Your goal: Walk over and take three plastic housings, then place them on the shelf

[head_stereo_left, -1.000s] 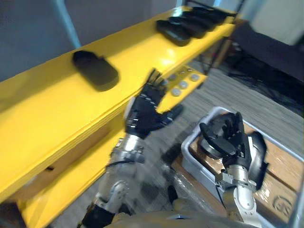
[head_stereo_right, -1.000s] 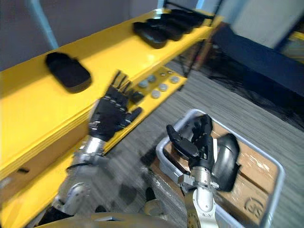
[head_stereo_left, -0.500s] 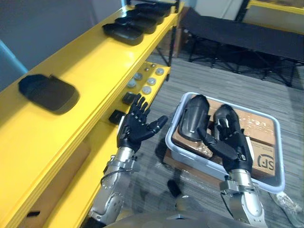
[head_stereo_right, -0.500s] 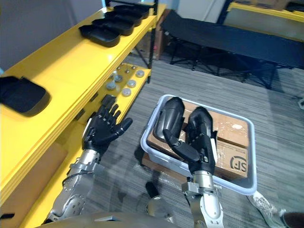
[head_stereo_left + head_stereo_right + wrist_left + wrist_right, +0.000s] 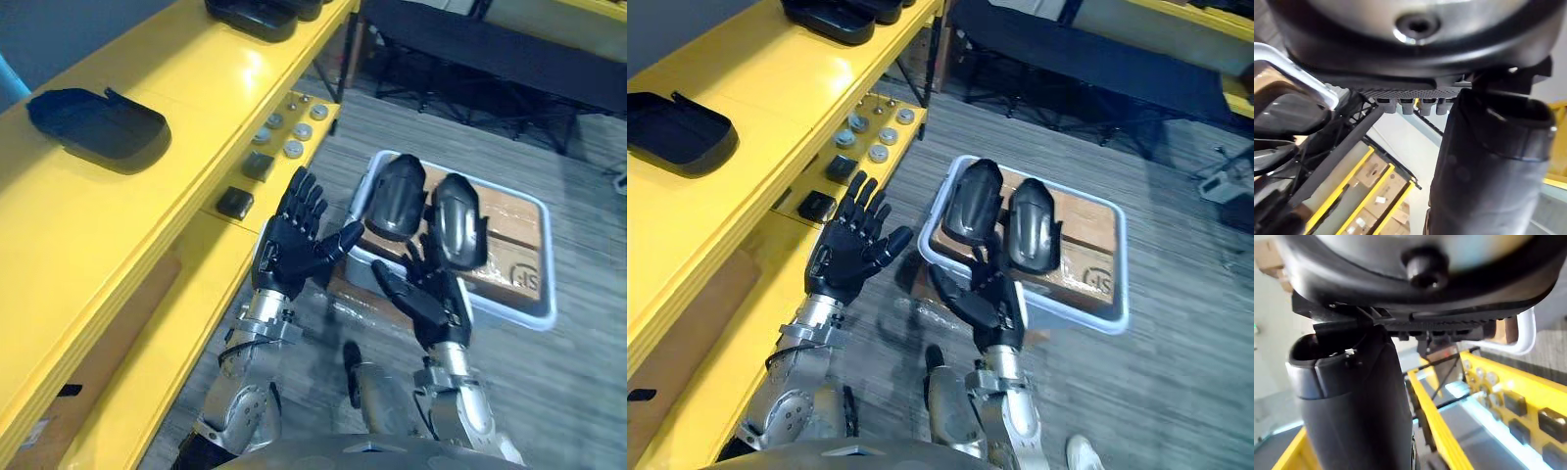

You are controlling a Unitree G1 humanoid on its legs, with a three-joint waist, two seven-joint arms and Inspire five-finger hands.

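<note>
Two plastic housings [image 5: 397, 196] lay untaken in the bin [image 5: 1122, 264], another housing [image 5: 98, 125] on the shelf [image 5: 59, 225] left of it; left hand [image 5: 291, 250] and right hand [image 5: 431, 299] hovered nearby, spread, empty.

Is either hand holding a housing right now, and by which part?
Nothing is held. The left hand and right hand are both open and empty; two housings lie in the grey bin.

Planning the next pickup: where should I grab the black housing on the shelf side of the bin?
Probably across its narrow width at the near end, coming from above: the housing lies domed side up in the bin, long and rounded, with the other housing close beside it.
</note>
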